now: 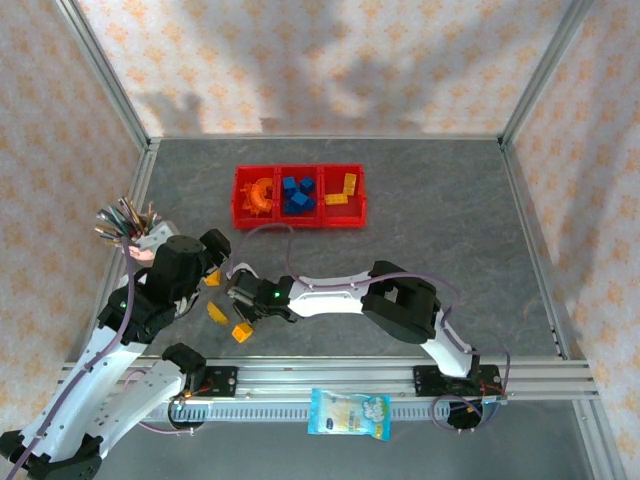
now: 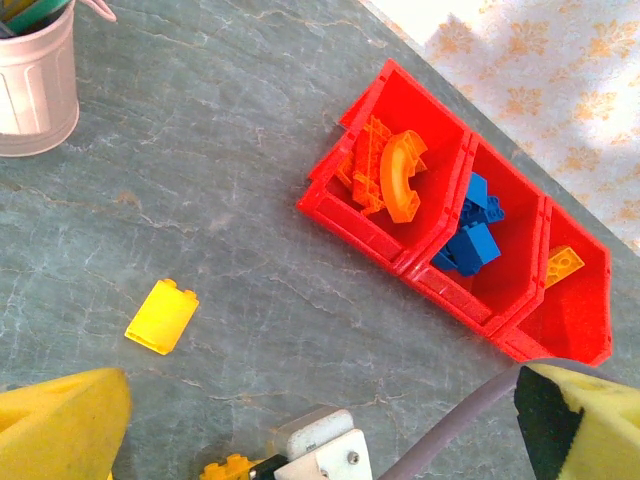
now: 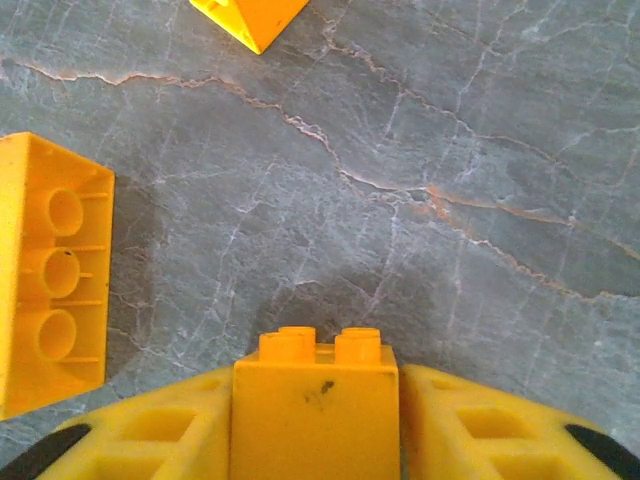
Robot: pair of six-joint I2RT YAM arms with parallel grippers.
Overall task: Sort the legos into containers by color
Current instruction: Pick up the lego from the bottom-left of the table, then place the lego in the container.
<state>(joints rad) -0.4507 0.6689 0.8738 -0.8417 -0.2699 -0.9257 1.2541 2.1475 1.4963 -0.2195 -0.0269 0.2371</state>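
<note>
The right gripper point(image 3: 316, 385) is squeezed shut on a small yellow brick point(image 3: 315, 425); its two yellow fingers point(image 3: 160, 440) press on both sides of it; the two bumps on the brick point away from the wrist; the brick is low over the grey table point(image 3: 450, 120), but I cannot tell if it touches. Just beside it lies a long yellow brick point(image 3: 50, 275), turned so its three round holes show; the corner of one more yellow piece point(image 3: 250, 15) pokes in at the top edge. The left gripper point(image 2: 320, 400) is spread wide and holds nothing; a loose yellow brick point(image 2: 162, 316) lies on the table in front of it, all by itself. The red bins point(image 1: 300, 222) sit in a row toward the far side of the table, well apart from both grippers; the left bin holds orange pieces with an orange arch point(image 2: 400, 175) on top; the middle bin holds blue bricks point(image 2: 475, 235); the right bin holds yellow blocks point(image 1: 342, 190). A pink cup point(image 2: 35, 90) of pens stands near the left arm; a snack packet point(image 1: 348, 413) lies on the metal rail at the near edge.
</note>
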